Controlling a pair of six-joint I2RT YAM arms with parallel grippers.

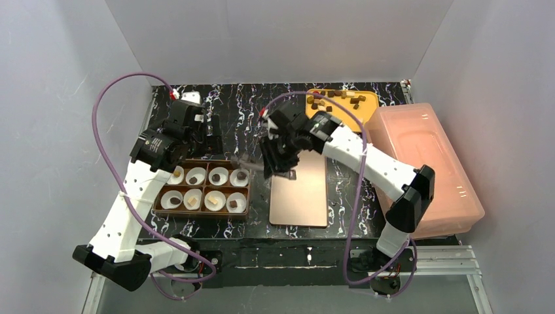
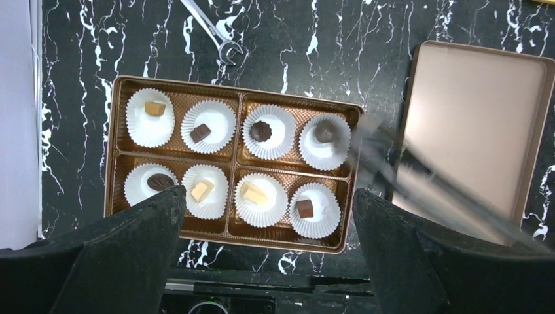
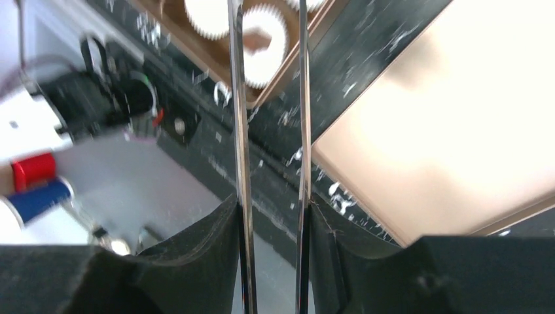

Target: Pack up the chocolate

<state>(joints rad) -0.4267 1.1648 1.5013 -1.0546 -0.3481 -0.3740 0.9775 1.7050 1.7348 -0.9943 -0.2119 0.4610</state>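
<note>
right gripper (image 3: 271, 212) is pinching metal tweezers (image 3: 239, 98), pads pressing on both blades, blades running parallel with a gap between them; tips are pointing at the right end of the brown tray (image 2: 236, 160); cannot tell if anything is sitting between the tips, too blurred; left gripper (image 2: 267, 195) is hovering over the tray with fingers spread fully apart, gripping nothing; chocolate (image 2: 261, 131) is sitting one chunk per white paper cup (image 2: 147, 131), eight cups in two rows of four, all filled; upper row in the left wrist view is showing tan, dark brown, dark round, dark brown; lower row dark oval, cream, cream, dark brown cube; more chunks, dark and tan, are lying loose on a yellow tray (image 1: 370, 104) at the back of the black marbled mat (image 2: 327, 52); copper lid (image 1: 300, 193) is lying flat just right of the brown tray; pink lidded tub (image 1: 425, 163) is sitting at the far right; a spanner (image 2: 219, 39) is lying on the mat beyond the brown tray
</note>
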